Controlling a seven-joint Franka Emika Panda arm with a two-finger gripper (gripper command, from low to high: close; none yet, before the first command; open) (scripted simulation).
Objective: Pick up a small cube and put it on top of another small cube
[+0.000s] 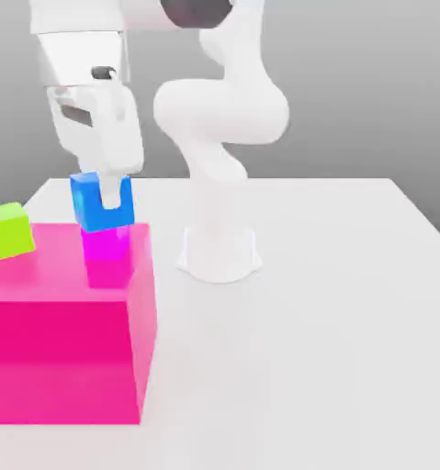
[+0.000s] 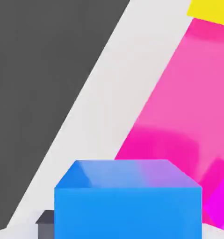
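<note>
The carrying step looks to be in hand: the fingers (image 1: 110, 195) are closed on the blue cube (image 1: 90, 209), which appears over the magenta cube (image 1: 106, 241) near the pink block's far right corner in the exterior view. The hand view shows the two cubes offset, so the next move probably calls for a small sideways correction, then a level lowering and release once the faces meet; letting go off-centre could tip the blue cube. The pink block (image 1: 62, 335), broad and flat-topped, stands on the exterior view's left of the tabletop (image 1: 306, 330), with the lime green cube (image 1: 8, 231) towards that side of its top. The tabletop is pale and plain, its far edge running behind the arm's base (image 1: 220, 255). Beyond is a bare grey backdrop (image 1: 370, 92), shading from light above to darker near the tabletop's edge.
</note>
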